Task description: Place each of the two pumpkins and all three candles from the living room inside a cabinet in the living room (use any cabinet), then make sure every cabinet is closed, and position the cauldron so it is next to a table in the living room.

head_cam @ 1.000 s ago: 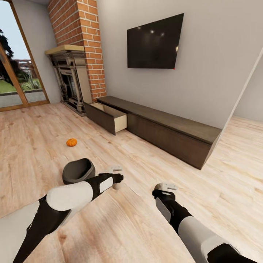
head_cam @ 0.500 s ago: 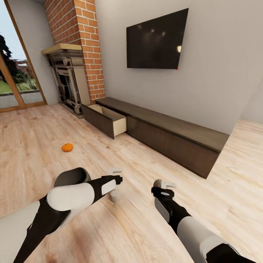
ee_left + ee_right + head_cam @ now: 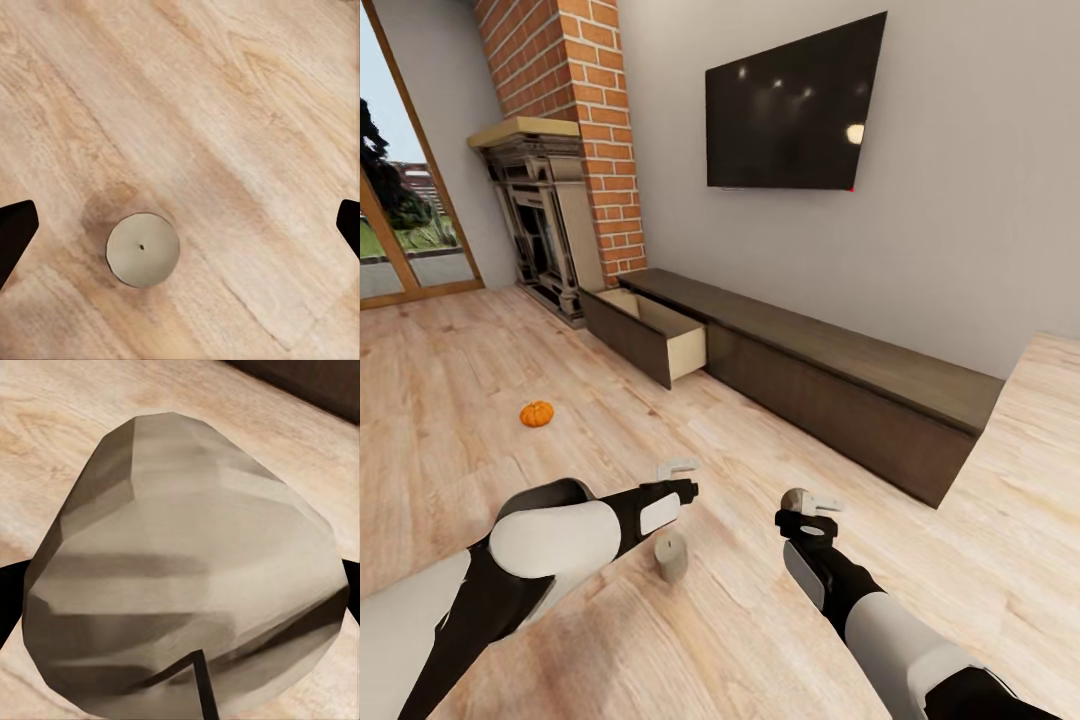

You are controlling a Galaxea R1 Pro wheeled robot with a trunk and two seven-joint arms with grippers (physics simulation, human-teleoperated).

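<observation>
Ahead of both hands, room: light plank floor (image 3: 760, 640), brick fireplace (image 3: 550, 220) and wall TV (image 3: 795, 105) far off, nothing carried on any surface near the hands.
Cabinet (image 3: 830, 385): long, low and dark, well beyond the right hand; its end drawer (image 3: 650, 335) nearest the fireplace stands pulled out, tan inside, the other fronts flush.
Cauldron (image 3: 555, 492): dark rim just behind the left forearm, mostly hidden; I cannot tell how close it sits to the arm.
Pumpkin (image 3: 537, 413): orange, on the floor well beyond the left hand, toward the fireplace.
Left hand (image 3: 678, 468): spread wide, empty, both dark finger tips at the far edges of the wrist view.
Standing candle (image 3: 142, 250): upright on the floor beneath the left hand, nearer one finger than the other, touching neither.
Right hand (image 3: 812, 502): gripping a second candle (image 3: 187, 577), which lies close against the wrist camera; how firmly it is held I cannot tell.
Risk, grasp: the standing candle is off-centre between the fingers, so closing from here would probably make one finger strike first and push or tip it.
Risk, descent: dropping the left arm could nudge the cauldron behind it.
Risk, carry: a long reach to the open drawer with a shallow hold could let the held candle slip and roll.
</observation>
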